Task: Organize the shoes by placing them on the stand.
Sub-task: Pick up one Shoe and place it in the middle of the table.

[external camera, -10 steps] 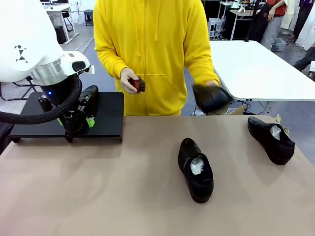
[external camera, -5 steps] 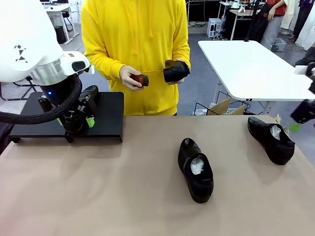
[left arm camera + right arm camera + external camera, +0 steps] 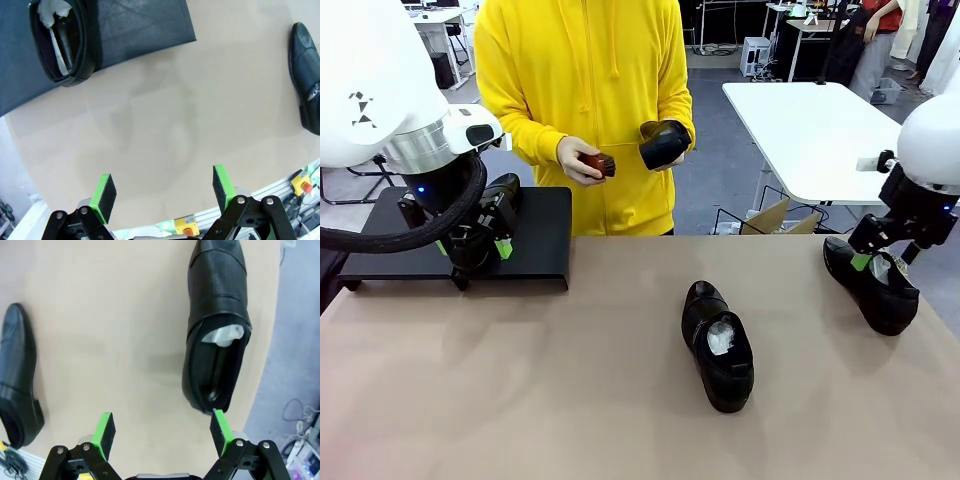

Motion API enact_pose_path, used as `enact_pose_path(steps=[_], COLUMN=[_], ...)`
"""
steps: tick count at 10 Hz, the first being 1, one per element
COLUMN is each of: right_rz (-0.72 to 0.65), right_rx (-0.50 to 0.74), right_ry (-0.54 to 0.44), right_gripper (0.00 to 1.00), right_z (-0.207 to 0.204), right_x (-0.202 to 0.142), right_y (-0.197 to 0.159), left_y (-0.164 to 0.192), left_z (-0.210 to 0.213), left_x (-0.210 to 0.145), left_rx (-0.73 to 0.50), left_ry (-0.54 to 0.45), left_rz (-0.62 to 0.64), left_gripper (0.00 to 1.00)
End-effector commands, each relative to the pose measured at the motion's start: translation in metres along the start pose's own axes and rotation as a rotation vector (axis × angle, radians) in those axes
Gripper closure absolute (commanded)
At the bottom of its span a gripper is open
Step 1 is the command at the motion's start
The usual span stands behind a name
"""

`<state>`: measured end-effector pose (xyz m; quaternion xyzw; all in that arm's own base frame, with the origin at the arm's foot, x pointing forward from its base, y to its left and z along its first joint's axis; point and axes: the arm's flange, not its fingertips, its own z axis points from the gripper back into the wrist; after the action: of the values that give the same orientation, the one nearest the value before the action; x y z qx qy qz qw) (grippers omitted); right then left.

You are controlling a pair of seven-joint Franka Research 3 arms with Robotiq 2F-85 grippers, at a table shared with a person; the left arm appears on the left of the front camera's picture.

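The stand (image 3: 545,235) sits at the table's far left, and one black shoe (image 3: 503,190) rests on it, partly hidden by my left arm. My left gripper (image 3: 473,250) hovers open near the stand's front edge. The left wrist view shows that shoe (image 3: 62,42) on the stand (image 3: 145,25), with the left gripper (image 3: 162,187) open over bare table. Another shoe (image 3: 718,345) lies mid-table. A third shoe (image 3: 872,283) lies at the right edge, and my right gripper (image 3: 882,262) hangs open just above it. In the right wrist view this shoe (image 3: 217,315) lies ahead of the open right gripper (image 3: 162,427). A person holds another shoe (image 3: 663,143).
The person in a yellow hoodie stands at the far side, a small reddish-brown object (image 3: 598,165) in the other hand. A white table (image 3: 820,130) and a cardboard box (image 3: 785,215) stand behind at the right. Tan tabletop (image 3: 550,390) lies open in front.
My right arm has come in from the right and now hangs over the right-hand shoe. The person has shifted left and brought the held shoe toward the other hand. The left arm is still.
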<state>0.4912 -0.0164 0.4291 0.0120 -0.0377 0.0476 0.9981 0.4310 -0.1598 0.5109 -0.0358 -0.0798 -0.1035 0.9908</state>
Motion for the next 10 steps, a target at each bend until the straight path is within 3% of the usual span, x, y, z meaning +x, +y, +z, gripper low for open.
enact_pose_path(steps=[1, 6, 10], right_rz=[-0.043, -0.103, -0.072], right_rx=[-0.003, -0.074, -0.086], right_ry=[0.028, -0.032, -0.030], right_gripper=[0.00, 0.00, 0.00], right_z=[-0.017, -0.055, -0.082], right_x=[0.020, 0.034, 0.053], right_y=[-0.004, -0.007, -0.002], left_y=[0.002, 0.002, 0.002], left_z=[0.001, 0.001, 0.001], left_x=[-0.003, -0.003, -0.003], left_rx=[-0.003, -0.003, -0.003], left_ry=[-0.004, -0.004, -0.004], left_rz=[0.003, 0.003, 0.003], left_gripper=[0.00, 0.00, 0.00])
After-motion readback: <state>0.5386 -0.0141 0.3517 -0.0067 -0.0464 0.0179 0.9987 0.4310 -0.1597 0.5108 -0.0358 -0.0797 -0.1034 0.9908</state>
